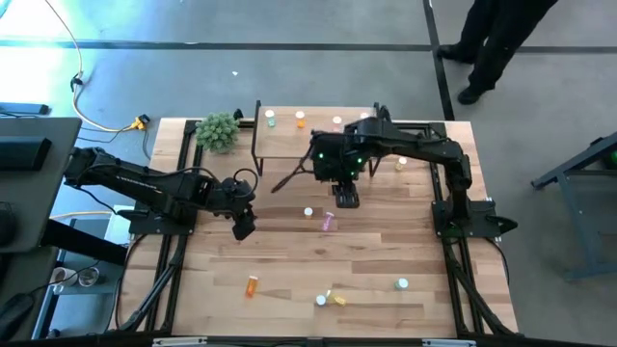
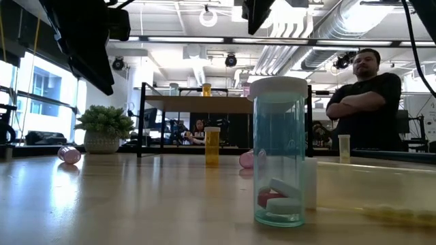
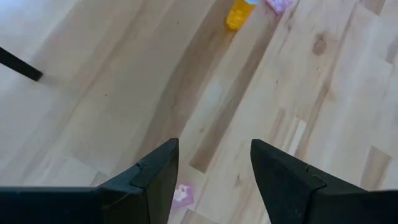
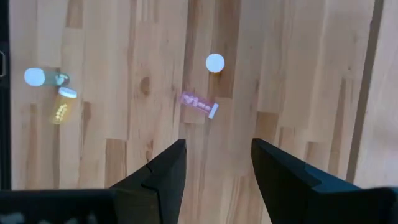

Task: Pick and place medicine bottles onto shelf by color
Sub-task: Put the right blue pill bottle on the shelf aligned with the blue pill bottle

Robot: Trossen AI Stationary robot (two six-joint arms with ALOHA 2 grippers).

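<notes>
The work surface is a butcher-block table (image 1: 289, 260) of pale, striped wood planks on a grey concrete floor, with an open workshop behind where a person stands with folded arms. The right gripper (image 1: 346, 198) hangs above the table centre, just off the shelf's front edge, jaws parted and empty; its wrist view shows bare planks between the two dark, wedge-shaped fingers. Directly below it, toward 6 o'clock, a pink medicine bottle (image 1: 329, 221) lies on its side, and a white-capped upright bottle (image 1: 308, 211) stands just beside that at 9 o'clock. The left gripper (image 1: 244, 224) hovers over the table's left-centre, likewise parted and holding nothing. Outward, the shelf (image 1: 289, 145), a light-wood board on thin black legs, sits at the table's 12 o'clock and already carries several upright bottles along its back edge. Further bottles lie toward 6 o'clock: an orange bottle (image 1: 252, 285) on its side, a yellow bottle (image 1: 337, 298) with a capped one touching it, and a green bottle (image 1: 401, 284) upright. In my judgement the step in hand is the right arm's move back from the shelf, high above the table. The bottles are smooth translucent cylinders and will roll, so the jaws should straddle the barrel across its axis, close at mid-body rather than on the white cap, then lift straight.
</notes>
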